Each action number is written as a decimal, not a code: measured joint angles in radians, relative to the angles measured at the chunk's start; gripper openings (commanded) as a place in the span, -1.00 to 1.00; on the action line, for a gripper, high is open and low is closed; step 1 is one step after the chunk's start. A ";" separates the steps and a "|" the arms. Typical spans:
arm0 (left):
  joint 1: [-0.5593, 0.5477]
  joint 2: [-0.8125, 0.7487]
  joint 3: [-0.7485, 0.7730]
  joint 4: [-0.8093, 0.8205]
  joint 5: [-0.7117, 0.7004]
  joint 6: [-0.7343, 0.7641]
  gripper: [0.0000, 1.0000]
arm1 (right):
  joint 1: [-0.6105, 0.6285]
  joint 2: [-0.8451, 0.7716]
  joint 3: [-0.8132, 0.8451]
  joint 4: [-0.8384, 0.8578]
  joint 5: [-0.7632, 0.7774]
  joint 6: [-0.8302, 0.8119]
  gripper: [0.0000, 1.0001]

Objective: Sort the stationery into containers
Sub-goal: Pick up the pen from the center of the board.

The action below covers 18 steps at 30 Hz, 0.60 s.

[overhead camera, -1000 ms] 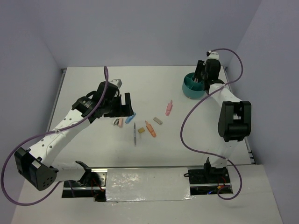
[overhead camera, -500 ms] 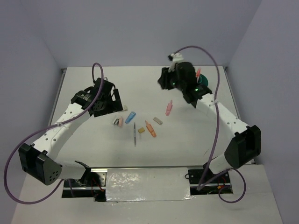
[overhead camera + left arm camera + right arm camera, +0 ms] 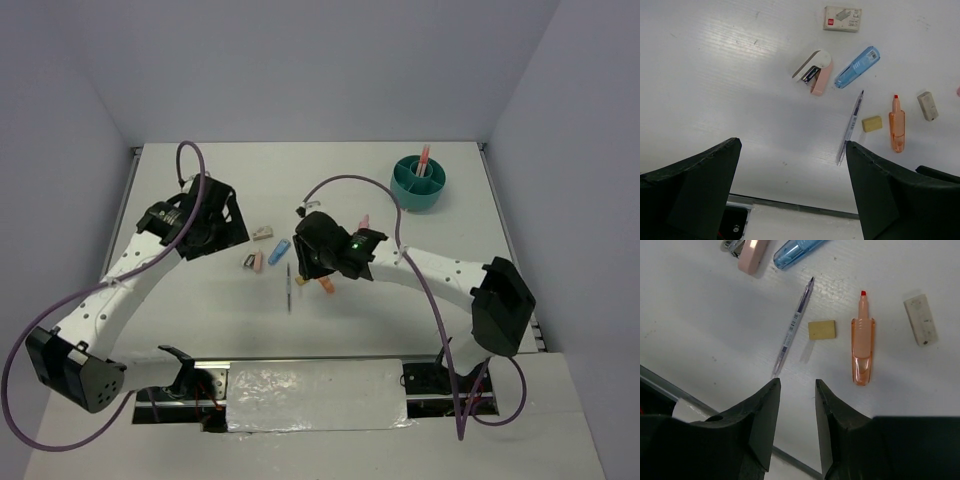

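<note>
The teal organiser cup (image 3: 418,184) stands at the far right with a pink pen (image 3: 425,155) upright in it. The stationery lies mid-table: a boxed eraser (image 3: 842,18), a pink-white stapler-like piece (image 3: 815,76), a blue piece (image 3: 857,66), a thin dark pen (image 3: 792,327), a tan block (image 3: 821,330), an orange marker (image 3: 862,340) and a grey eraser (image 3: 920,320). My right gripper (image 3: 796,383) hovers over the pen and tan block, jaws slightly apart and empty; it also shows in the top view (image 3: 312,268). My left gripper (image 3: 792,145) is wide open and empty, left of the pile (image 3: 232,225).
A pink marker (image 3: 363,222) lies just behind the right arm. The table's near edge and a metal rail (image 3: 790,207) run well in front of the left gripper. The table's walls stand at the left, back and right.
The right arm swung from the cup down to the middle of the table, leaving the pink pen in the cup. The left gripper drew back to the left, uncovering the boxed eraser.
</note>
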<state>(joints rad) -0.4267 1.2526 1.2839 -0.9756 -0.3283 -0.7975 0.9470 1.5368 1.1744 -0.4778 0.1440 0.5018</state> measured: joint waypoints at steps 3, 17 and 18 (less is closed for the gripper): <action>0.002 -0.044 -0.023 -0.029 -0.017 -0.020 0.99 | 0.049 0.063 0.062 -0.055 0.047 0.055 -0.16; 0.014 -0.146 -0.068 -0.087 0.000 0.006 0.99 | 0.154 0.400 0.280 -0.197 0.143 0.217 -0.22; 0.014 -0.153 -0.071 -0.088 0.002 0.010 0.99 | 0.154 0.412 0.286 -0.199 0.145 0.219 -0.23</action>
<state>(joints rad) -0.4126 1.1000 1.2133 -1.0634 -0.3264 -0.7872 1.1007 1.9488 1.4605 -0.6765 0.2886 0.7208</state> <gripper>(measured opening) 0.994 0.391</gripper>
